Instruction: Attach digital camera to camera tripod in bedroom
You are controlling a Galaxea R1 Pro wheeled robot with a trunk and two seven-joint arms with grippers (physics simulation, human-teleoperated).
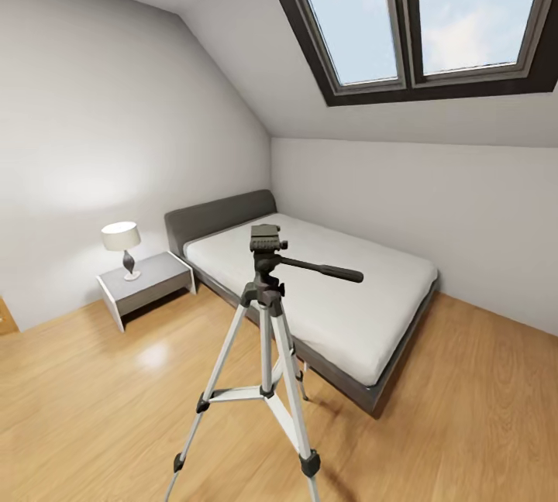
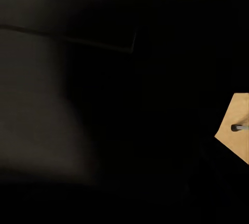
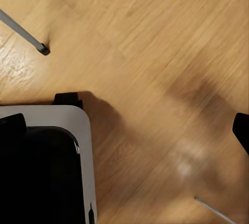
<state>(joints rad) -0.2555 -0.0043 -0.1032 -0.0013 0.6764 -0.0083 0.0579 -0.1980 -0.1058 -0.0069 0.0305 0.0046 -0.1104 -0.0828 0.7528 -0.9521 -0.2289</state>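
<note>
One camera tripod (image 1: 267, 347) stands on the light wood floor (image 1: 465, 409) of the bedroom, just off the foot corner of the bed (image 1: 325, 293). It has three slim silver metal legs with black joints and black feet, braced by thin silver struts partway down, and a blocky black head carrying one long black handle (image 1: 322, 268) that juts out toward the mattress side. The head plate is bare. One low grey bed frame holds a smooth white mattress, its padded grey headboard against the left wall. Beside that headboard sits one grey and white bedside table (image 1: 147, 285), and on its top near the back edge stands one table lamp (image 1: 122, 248) with a white drum shade and a dark curved base. Two dark-framed skylight panes (image 1: 430, 14) sit in the sloped white ceiling. In the right wrist view, a silver tripod leg with a black foot (image 3: 44, 50) rests on the plank floor beside the rounded corner of the robot's white and black base (image 3: 62, 146). Neither claw's opening can be made out, left or right.
</note>
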